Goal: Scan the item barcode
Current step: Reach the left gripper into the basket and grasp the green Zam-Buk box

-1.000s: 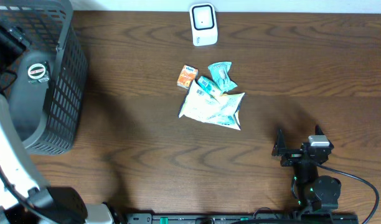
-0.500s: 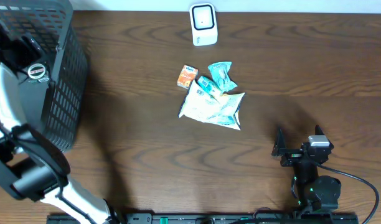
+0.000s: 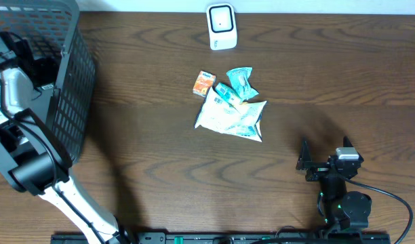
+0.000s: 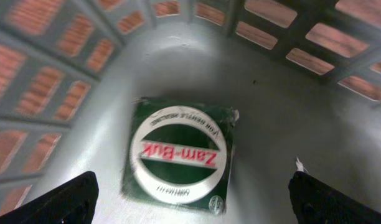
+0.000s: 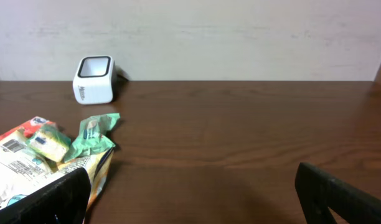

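Left wrist view looks straight down into the grey basket [image 4: 53, 81], where a green square Zam-Buk tin [image 4: 178, 155] lies flat on the floor near one slatted wall. The overhead view hides nearly all of it under the left arm. The left end effector [image 4: 190, 190] hangs above the tin with its fingers [image 4: 66, 199] spread wide and nothing between them.

"Zam-Buk" reads in red on the tin's white round label, upside down from this camera. The small print around the ring reads in part "Gentle Healing".

Only the overhead view shows the whole layout. The basket sits at the left far corner of the worktop [image 3: 146, 156] and the white scanner [image 3: 221, 27] stands at the far edge. In the middle lies a pile: a white pouch [image 3: 231, 118], an orange carton [image 3: 204, 83] and a green packet [image 3: 240, 80], all touching.

The right wrist view shows a barcode on the pouch's far corner. The right end effector [image 3: 325, 154] rests near the front edge, fingers wide and holding nothing. Bare wood lies between it and the pile.
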`<state>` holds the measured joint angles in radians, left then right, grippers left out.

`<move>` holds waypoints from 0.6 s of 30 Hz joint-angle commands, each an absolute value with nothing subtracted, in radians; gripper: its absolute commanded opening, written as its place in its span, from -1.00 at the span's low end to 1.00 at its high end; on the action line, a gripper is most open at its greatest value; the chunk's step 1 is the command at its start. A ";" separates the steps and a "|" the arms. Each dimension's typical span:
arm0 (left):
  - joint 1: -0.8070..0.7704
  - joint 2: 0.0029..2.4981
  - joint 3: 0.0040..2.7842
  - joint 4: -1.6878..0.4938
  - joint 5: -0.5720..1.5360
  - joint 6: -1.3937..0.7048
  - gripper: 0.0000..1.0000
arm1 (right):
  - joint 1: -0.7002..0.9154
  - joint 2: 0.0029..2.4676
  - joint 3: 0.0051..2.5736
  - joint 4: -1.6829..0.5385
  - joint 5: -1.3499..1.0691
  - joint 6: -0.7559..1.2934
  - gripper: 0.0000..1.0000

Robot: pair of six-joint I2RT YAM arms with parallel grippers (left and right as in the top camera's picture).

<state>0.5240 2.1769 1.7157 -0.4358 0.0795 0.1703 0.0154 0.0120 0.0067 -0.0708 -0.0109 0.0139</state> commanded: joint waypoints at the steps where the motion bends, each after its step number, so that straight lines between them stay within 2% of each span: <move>1: 0.520 2.217 1.719 -0.410 0.065 0.216 0.92 | 0.020 0.007 0.005 -0.075 -0.010 0.006 0.99; 13: 0.521 2.300 1.719 -0.345 0.014 0.216 0.90 | 0.020 0.007 0.005 -0.075 -0.010 0.006 0.99; 16: 0.521 2.318 1.719 -0.341 0.014 0.216 0.78 | 0.020 0.007 0.005 -0.075 -0.010 0.006 0.98; 18: 0.521 2.323 1.719 -0.337 0.014 0.216 0.55 | 0.020 0.007 0.005 -0.075 -0.010 0.006 0.98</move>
<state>0.5209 2.2684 1.7161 -0.3302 0.0391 0.2020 0.0154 0.0120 0.0067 -0.0708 -0.0109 0.0139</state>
